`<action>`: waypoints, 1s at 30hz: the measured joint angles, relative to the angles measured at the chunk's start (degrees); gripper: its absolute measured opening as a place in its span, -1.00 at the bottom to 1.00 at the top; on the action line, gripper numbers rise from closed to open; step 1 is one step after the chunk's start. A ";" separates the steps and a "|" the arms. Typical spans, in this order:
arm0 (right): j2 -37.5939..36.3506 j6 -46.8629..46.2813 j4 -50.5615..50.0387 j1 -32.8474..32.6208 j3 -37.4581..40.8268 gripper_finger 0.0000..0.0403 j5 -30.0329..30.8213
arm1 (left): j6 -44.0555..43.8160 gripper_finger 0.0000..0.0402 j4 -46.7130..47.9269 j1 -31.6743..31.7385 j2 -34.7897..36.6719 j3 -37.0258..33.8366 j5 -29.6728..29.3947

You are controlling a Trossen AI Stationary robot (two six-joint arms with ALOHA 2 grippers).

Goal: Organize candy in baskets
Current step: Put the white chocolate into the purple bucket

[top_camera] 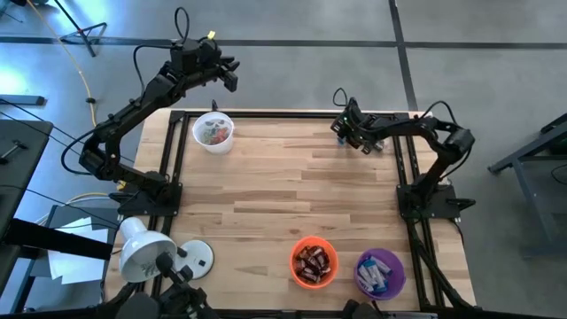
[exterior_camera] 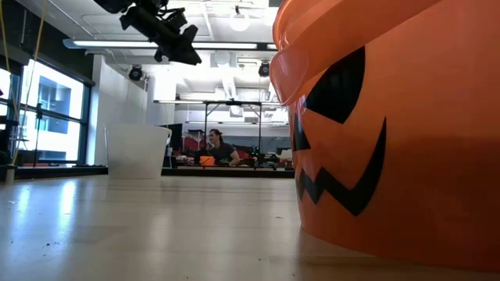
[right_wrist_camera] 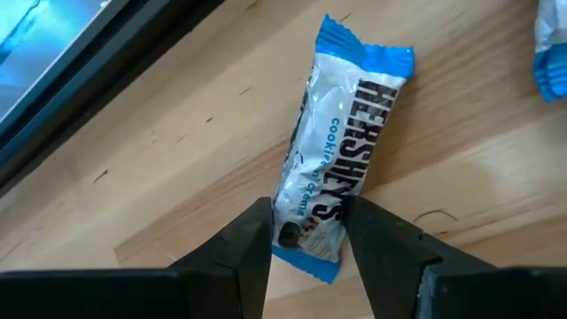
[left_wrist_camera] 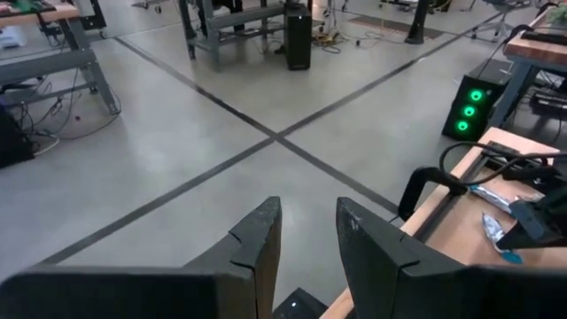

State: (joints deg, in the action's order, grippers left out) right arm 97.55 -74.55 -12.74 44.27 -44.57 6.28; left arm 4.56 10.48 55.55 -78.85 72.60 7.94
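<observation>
A blue-and-white candy bar (right_wrist_camera: 341,133) lies flat on the wood at the table's far right. My right gripper (right_wrist_camera: 308,226) (top_camera: 344,131) is low over it, part open around one end. A second blue-and-white candy (right_wrist_camera: 551,62) lies close by. The white basket (top_camera: 213,131) stands at the far left with mixed candy inside. The orange basket (top_camera: 314,262) and the purple basket (top_camera: 380,273) stand at the near edge, both holding candy. My left gripper (left_wrist_camera: 308,221) (top_camera: 229,75) hangs high beyond the far edge, near the white basket, open by a narrow gap and empty. My right gripper straddles the blue-and-white candy bar at one end (right_wrist_camera: 306,239), one finger on each long side of the wrapper. The fingers (right_wrist_camera: 257,235) come from above, slanting down, and lie along the bar. The bar rests flat on the table.
A white dome lamp (top_camera: 142,248) stands at the near left corner. The middle of the table is bare wood (top_camera: 283,195). Black frame rails (top_camera: 403,168) run along the table's sides. In the low view the orange basket (exterior_camera: 375,140) fills the right, and a person (exterior_camera: 219,148) sits far behind.
</observation>
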 joint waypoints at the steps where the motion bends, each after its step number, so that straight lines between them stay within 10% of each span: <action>1: 0.02 0.04 -0.36 0.00 -0.01 -0.28 -0.18 | 0.01 -0.51 0.29 0.00 0.00 0.00 -0.01; 14: 0.01 4.14 -1.68 0.09 0.04 -0.94 -3.69 | 0.02 -0.51 4.69 -0.07 -0.02 0.00 0.00; 30: -16.78 7.06 -10.97 -3.79 0.68 -0.99 -12.64 | -2.84 -0.51 11.48 -0.07 -0.02 0.00 0.29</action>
State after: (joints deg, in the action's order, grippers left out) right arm 80.77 -67.49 -23.71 40.48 -43.89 -6.36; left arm 1.72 21.96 55.48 -78.87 72.60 8.24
